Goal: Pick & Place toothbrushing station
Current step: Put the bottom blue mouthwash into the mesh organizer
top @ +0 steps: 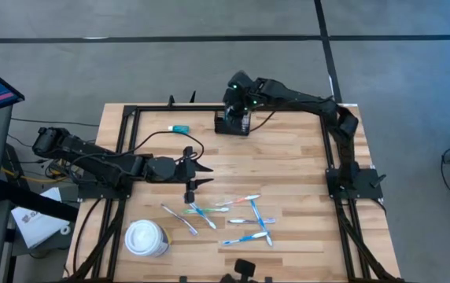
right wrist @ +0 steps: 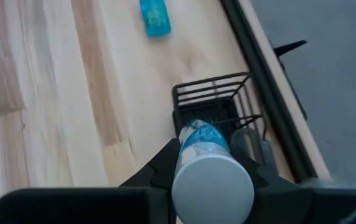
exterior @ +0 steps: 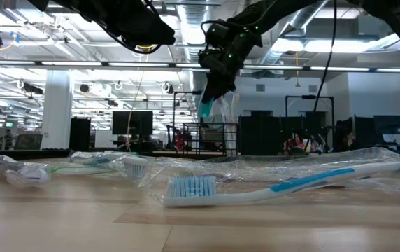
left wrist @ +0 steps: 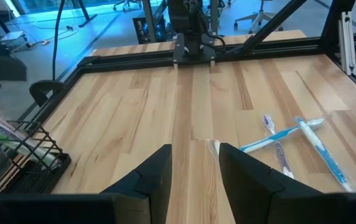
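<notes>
Wood-plank table (top: 288, 165) w/ black frame. Far edge: mesh organiser box (top: 231, 124), small blue tube (top: 178, 128) left of it. Near side: scattered toothbrushes (top: 248, 220), white lidded cup (top: 146, 238) near-left.

2 matte-black jointed arms, looping black cables, green lights near the right pincer (top: 237, 118).

The toothbrushing station (top: 232, 124) is sitting upright on the desk (top: 288, 173) near its far edge, roughly midway along that edge, just beside the black frame rail. It is showing as a small black rectangular wire-mesh box (right wrist: 212, 106) with open compartments, its top rim facing up. In the left wrist view the wire basket (left wrist: 25, 158) is standing flat on the wood, with pale items resting inside one compartment; which compartment is hard to tell.
</notes>
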